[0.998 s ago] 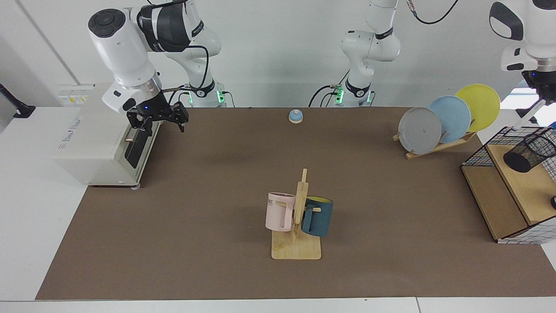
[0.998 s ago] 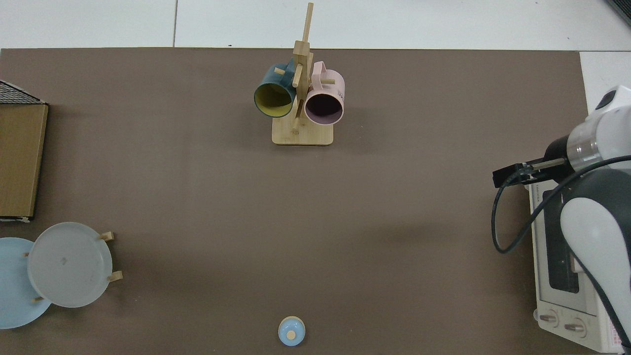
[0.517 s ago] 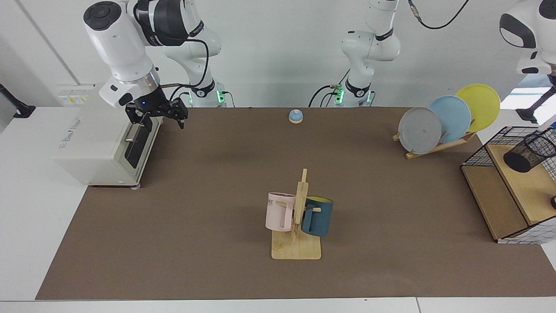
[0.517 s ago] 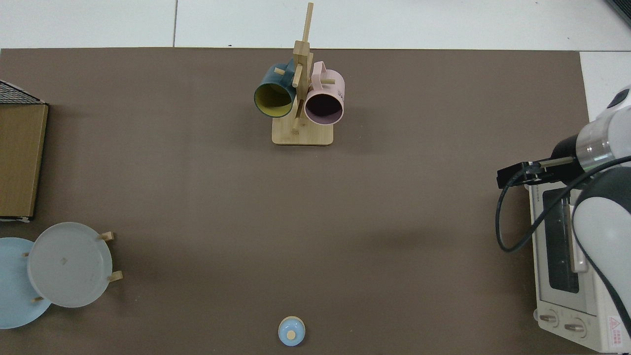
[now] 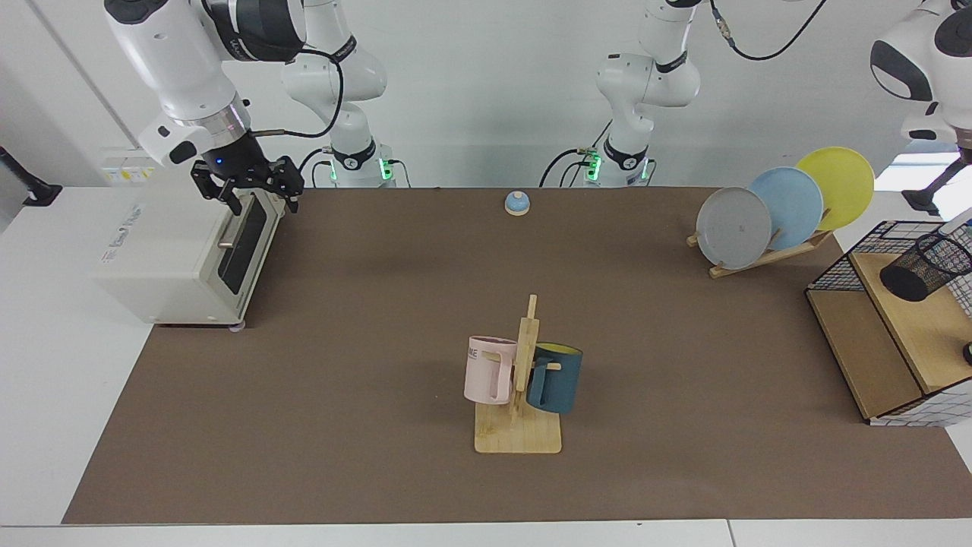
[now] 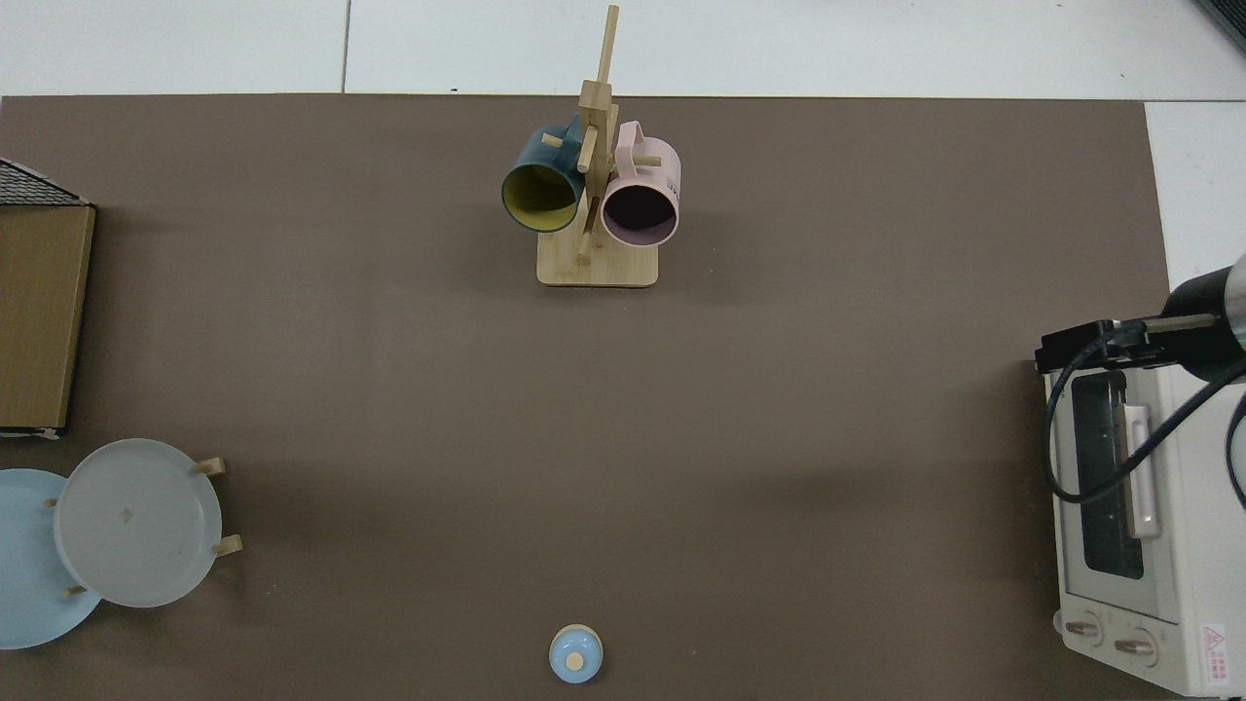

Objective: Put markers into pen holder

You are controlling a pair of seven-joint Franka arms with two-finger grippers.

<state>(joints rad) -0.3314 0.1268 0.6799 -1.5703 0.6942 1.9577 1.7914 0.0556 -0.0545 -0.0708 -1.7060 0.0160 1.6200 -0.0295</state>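
The pen holder (image 5: 928, 266), a black mesh cup, stands on the wooden top shelf of the wire basket (image 5: 835, 270) at the facing view's right edge. No marker shows clearly. A pale sliver at the holder's far rim, cut by the frame edge, could be it, but I cannot tell. My left arm (image 5: 930, 61) hangs high above the holder, its gripper mostly cut off by the frame edge. Far from the holder, my right gripper (image 5: 247, 199) is open and empty above the toaster oven's top front edge. It appears in the top view as the right gripper (image 6: 1071, 348).
A white toaster oven (image 5: 175, 251) sits at the mat's edge. A wooden mug tree (image 5: 524, 380) holds a pink and a teal mug mid-table. A plate rack (image 5: 767, 216) with three plates stands near the basket. A small blue bell (image 5: 517, 203) sits at the back.
The left arm has moved sideways, and the white marker it held above the holder is no longer in sight. The right gripper moved up and back over the toaster oven.
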